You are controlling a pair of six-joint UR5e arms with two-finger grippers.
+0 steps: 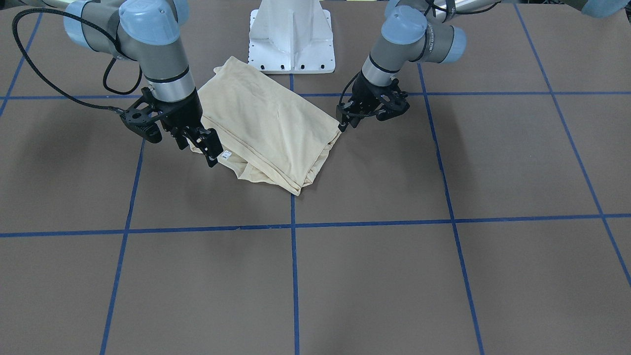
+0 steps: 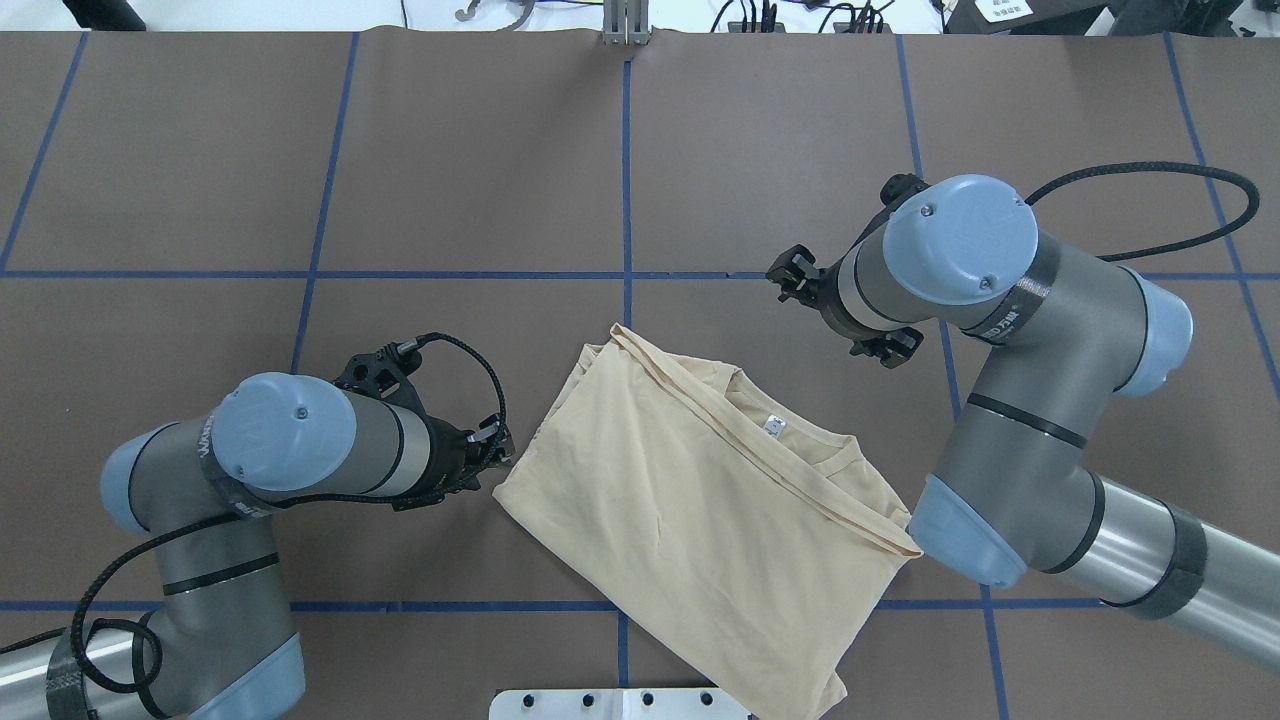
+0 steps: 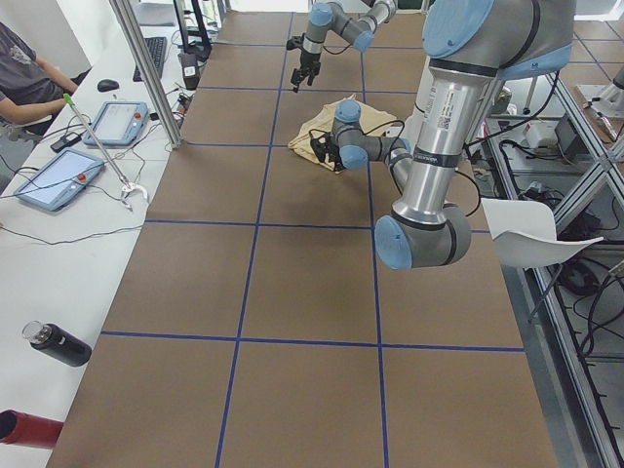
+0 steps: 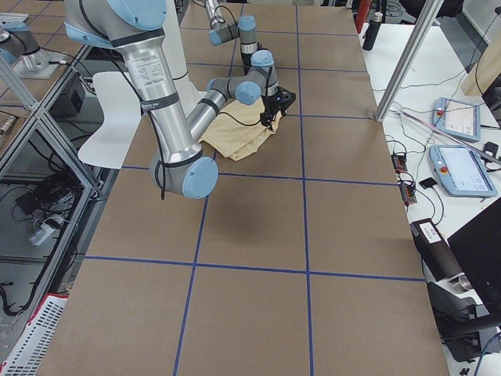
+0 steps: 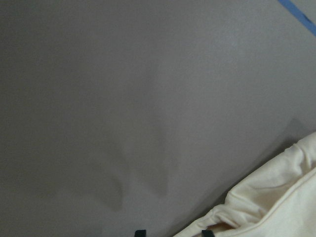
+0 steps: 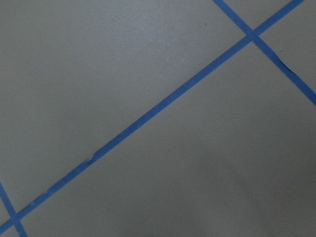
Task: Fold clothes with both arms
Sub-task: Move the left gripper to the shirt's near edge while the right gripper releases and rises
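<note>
Catching shirt (image 5: 276, 197) edge: left wrist; right wrist sees blue tape (image 6: 163, 106).

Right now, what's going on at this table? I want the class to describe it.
A robot is folding a cream T-shirt, which lies folded over on the table. The left pincer sits open at the shirt's corner. The right pincer hovers open near the neck label, holding nothing.

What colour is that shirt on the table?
The shirt is a pale cream-yellow, plain on the side facing up. The overhead view shows it best.
</note>
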